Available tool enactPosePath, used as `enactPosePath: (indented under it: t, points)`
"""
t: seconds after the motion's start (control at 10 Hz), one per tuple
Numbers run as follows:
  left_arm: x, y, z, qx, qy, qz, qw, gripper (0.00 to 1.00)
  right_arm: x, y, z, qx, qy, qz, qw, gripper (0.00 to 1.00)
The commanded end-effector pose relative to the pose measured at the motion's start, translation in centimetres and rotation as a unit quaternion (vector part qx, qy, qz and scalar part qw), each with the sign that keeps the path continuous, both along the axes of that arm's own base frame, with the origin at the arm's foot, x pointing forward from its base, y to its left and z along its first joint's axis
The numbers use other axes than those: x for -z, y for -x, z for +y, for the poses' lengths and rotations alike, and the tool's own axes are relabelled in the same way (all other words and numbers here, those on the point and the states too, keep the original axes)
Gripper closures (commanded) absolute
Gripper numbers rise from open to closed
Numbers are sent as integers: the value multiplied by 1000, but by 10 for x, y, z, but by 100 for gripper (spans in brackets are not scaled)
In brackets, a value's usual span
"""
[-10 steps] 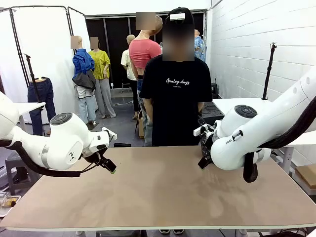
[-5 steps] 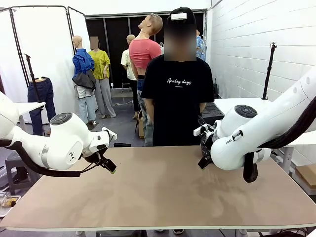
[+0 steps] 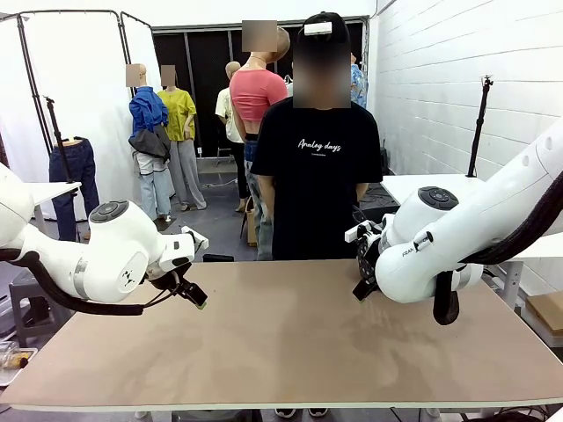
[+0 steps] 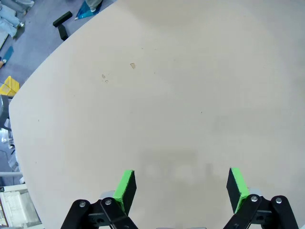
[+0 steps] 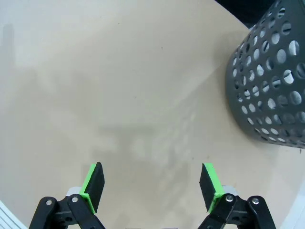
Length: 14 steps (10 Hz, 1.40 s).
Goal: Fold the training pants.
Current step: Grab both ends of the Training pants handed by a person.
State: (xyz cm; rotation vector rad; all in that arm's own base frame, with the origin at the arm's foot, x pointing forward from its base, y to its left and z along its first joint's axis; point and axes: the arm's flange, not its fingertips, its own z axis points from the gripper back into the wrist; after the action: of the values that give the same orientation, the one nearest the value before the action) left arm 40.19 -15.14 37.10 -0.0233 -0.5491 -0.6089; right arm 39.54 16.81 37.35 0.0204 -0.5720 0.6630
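Left gripper (image 4: pixel 181 183) and right gripper (image 5: pixel 152 181) spread, nothing pinched, held over desk (image 3: pixel 290 343). Risk: basket (image 5: pixel 271 81) at 2 o'clock could be clipped by wide right swing.

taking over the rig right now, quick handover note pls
Left gripper: jaws open, holding nothing, over the bare table on its left side.
Right gripper: jaws open, holding nothing, over the table beside a dark mesh basket.
Pants: I can't tell whether they are in the basket.
Person: standing at the far edge, hands off the table.
Done: nothing, no fold begun.
Left: get the pants laid flat on the table, then the whole fold.
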Motion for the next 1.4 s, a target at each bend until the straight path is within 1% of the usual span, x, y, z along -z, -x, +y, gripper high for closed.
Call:
enactPosePath:
  t: [0.0,0.2,0.4,0.6,0.7,0.8,0.9,1.0,1.1,1.3]
  points:
    - [-19,4,-2,-3,-7,-3,1000,0,-16,3,-4,2,-4,4,1000,0]
    - [-61,18,-4,-3,-18,-3,1000,0,-56,12,-12,-6,-6,3,1000,0]
    - [-103,35,-5,2,1,14,1000,0,-92,19,-18,-11,-4,0,1000,0]
    - [-141,51,-6,19,10,7,1000,0,-118,30,-19,-26,-9,6,1000,0]
    - [-157,62,-9,26,8,9,1000,0,-133,40,-20,-33,-10,6,999,0]
    - [-169,68,-10,33,13,9,999,0,-148,47,-22,-35,-13,-6,999,0]
    - [-180,71,-7,29,12,0,999,0,-162,52,-22,-37,-15,-23,999,0]
    - [-189,80,-8,32,9,-5,999,0,-174,62,-24,-36,-14,-32,999,0]
    - [-195,87,-9,31,5,-14,999,0,-184,70,-26,-33,-13,-44,998,0]
    - [-196,92,-9,32,3,-18,999,0,-192,80,-26,-29,-15,-65,997,0]
